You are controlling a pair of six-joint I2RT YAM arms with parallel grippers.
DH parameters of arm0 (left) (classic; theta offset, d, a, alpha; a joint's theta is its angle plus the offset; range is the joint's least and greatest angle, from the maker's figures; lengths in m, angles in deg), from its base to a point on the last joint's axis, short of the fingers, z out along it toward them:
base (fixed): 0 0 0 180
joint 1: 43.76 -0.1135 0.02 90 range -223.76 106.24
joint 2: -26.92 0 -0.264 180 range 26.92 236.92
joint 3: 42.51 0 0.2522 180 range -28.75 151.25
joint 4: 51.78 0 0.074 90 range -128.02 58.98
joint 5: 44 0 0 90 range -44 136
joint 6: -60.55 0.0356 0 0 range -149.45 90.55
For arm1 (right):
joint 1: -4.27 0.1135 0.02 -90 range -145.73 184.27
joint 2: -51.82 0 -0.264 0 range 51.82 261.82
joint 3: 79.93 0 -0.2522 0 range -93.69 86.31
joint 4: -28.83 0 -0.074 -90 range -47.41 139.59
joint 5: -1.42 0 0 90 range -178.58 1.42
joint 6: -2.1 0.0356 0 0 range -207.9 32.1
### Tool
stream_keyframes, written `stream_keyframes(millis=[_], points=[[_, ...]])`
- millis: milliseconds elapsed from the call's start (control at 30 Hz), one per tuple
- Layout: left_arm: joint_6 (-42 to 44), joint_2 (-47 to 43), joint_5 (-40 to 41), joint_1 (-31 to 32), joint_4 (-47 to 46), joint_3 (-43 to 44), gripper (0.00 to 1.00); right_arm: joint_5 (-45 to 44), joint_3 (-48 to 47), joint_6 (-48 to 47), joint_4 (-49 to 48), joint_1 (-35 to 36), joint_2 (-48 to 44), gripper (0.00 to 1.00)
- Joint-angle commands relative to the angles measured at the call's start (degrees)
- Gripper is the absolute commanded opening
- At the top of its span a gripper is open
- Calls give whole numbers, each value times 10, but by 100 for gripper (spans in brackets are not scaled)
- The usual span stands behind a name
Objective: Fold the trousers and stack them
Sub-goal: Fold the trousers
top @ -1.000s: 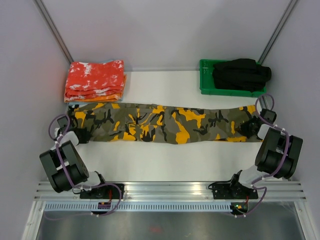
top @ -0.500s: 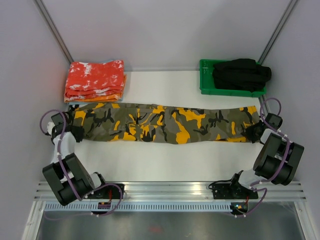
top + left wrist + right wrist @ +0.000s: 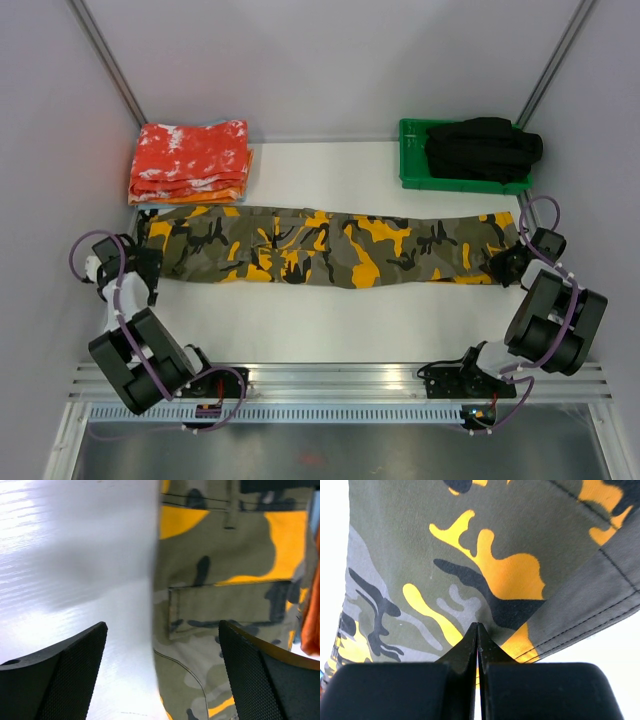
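trousers (image 3: 320, 245) lengthwise left-right, waist left | left gripper (image 3: 162, 630) wide open, empty | right gripper (image 3: 477, 628) shut over hem, empty

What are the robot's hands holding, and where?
The right gripper is shut on nothing, just over the trousers, right by the leg hem. The left gripper is open at the waist end, holding nothing.

L pincer (image 3: 162, 630) spread wide, wrist low; R pincer (image 3: 477, 626) pinched tight together, both elbows bent.
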Motion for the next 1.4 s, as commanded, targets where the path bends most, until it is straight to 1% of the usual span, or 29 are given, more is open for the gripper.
stream_keyframes(millis=[0,67,100,167,200,233,267,300,367,433,467,500,567,600,633,667,733,800,933,967,1100,1133,1200,1300,1367], points=[[-14,25,-29,-26,-63,-13,95,22,-1,-8,-10,-2,5,0],[-3,52,-58,-36,-85,-7,93,23,-2,-6,-12,-2,5,0],[2,61,-68,-37,-109,-4,90,22,-3,-4,-12,-2,5,0],[13,91,-93,-39,-124,5,86,24,-4,-1,-16,0,6,0],[13,103,-100,-39,-129,8,83,24,-5,1,-16,1,6,0],[14,114,-112,-39,-140,12,82,24,-8,3,-17,2,8,0],[12,133,-117,-39,-147,12,80,24,-10,3,-17,3,10,0],[9,141,-122,-40,-157,9,77,24,-12,5,-16,4,10,0],[4,160,-134,-40,-180,5,75,18,-20,4,-10,5,10,0],[3,166,-129,-39,-189,3,75,13,-25,3,-5,5,8,0],[7,168,-127,-40,-192,3,73,11,-26,3,-3,5,7,0],[9,169,-125,-40,-194,4,69,10,-27,3,-1,5,7,0],[11,169,-119,-40,-195,6,58,6,-28,3,1,5,8,0],[12,170,-119,-40,-195,7,46,5,-28,3,2,5,9,0],[12,172,-119,-39,-193,9,38,4,-28,4,1,5,10,0],[13,174,-120,-40,-192,9,26,3,-29,5,2,5,13,0],[16,178,-120,-40,-189,10,12,2,-29,7,4,5,15,0],[18,178,-120,-39,-181,10,2,-2,-28,10,6,5,18,0],[22,154,-111,-40,-144,13,2,-15,-21,18,7,5,14,0],[24,143,-106,-39,-113,13,2,-18,-19,20,7,5,12,0],[33,58,-29,-39,-28,13,2,-47,-12,32,25,5,-6,0],[35,27,-26,-39,-15,14,2,-66,-9,34,29,5,-16,0],[35,4,0,-40,26,21,2,-88,2,38,43,5,-29,0],[46,-16,-1,-40,49,29,2,-104,20,32,49,1,-56,0],[60,-17,-10,-40,57,30,2,-85,24,24,50,-4,-67,0]])
